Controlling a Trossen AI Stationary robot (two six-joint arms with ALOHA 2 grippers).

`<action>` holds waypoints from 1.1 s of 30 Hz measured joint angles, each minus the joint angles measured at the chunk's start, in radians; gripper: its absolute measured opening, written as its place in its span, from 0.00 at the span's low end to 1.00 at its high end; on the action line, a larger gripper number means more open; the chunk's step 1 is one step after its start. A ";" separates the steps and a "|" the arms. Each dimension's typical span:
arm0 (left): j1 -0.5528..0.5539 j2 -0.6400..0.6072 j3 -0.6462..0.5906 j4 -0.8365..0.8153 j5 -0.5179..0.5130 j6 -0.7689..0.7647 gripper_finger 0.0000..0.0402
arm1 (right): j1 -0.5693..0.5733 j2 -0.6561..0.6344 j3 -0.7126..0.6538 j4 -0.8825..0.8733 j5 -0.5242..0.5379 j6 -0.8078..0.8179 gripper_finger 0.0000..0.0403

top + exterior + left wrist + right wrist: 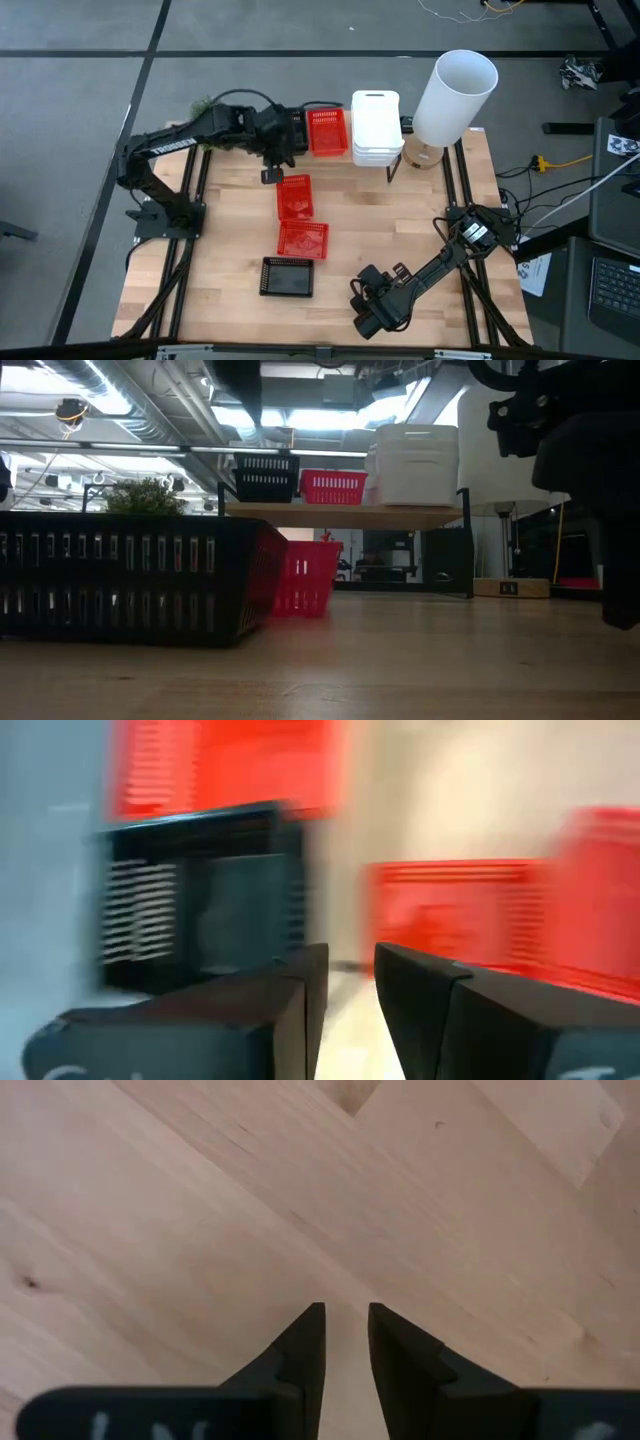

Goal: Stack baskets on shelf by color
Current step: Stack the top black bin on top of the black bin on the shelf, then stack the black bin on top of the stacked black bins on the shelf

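High view shows us what the low view hides — two red baskets and and a black basket on the wooden table. Low view: shelf carries black, red and white baskets. Left gripper is just off the shelf's near edge, fingers narrowly apart, empty. Right gripper, near right — slightly parted, holding nothing.
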 joint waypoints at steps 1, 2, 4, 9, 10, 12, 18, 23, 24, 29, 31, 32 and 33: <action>-0.009 0.002 -0.024 0.030 -0.103 0.010 0.20 | 0.000 0.000 0.000 0.000 0.000 0.000 0.20; -0.012 0.004 -0.054 0.070 -0.212 0.027 0.19 | 0.000 0.000 0.000 0.000 0.000 0.000 0.20; -0.010 0.006 -0.120 0.154 -0.376 0.066 0.19 | 0.000 0.000 0.000 0.000 0.000 -0.001 0.20; 0.016 0.006 -0.261 0.273 -0.394 0.101 0.19 | 0.002 0.000 0.000 0.000 -0.021 -0.002 0.20; 0.017 0.006 -0.281 0.294 -0.394 0.103 0.19 | 0.004 0.000 0.000 -0.001 -0.021 -0.002 0.20; 0.015 0.006 -0.303 0.323 -0.394 0.103 0.19 | 0.004 0.000 0.000 -0.001 -0.021 -0.002 0.20; -0.001 0.000 -0.284 0.298 -0.411 0.103 0.19 | 0.004 0.000 0.000 -0.002 -0.020 -0.002 0.20; -0.030 0.000 -0.225 0.174 -0.385 0.035 0.19 | 0.005 0.000 0.000 -0.002 -0.020 -0.002 0.20; -0.044 0.000 -0.212 0.145 -0.352 0.008 0.19 | 0.005 0.000 0.000 -0.002 -0.019 -0.002 0.20; -0.139 0.000 -0.155 0.015 0.045 -0.079 0.19 | 0.004 0.000 0.000 -0.001 -0.019 -0.002 0.20; -0.188 0.000 -0.152 -0.035 0.205 -0.068 0.19 | 0.004 0.000 0.000 -0.001 -0.019 -0.002 0.20; -0.217 0.000 -0.152 -0.066 0.270 -0.054 0.19 | 0.005 0.000 0.000 -0.001 -0.019 -0.002 0.20; -0.245 0.000 -0.152 -0.099 0.318 -0.040 0.19 | 0.005 0.000 0.000 -0.001 -0.019 -0.002 0.20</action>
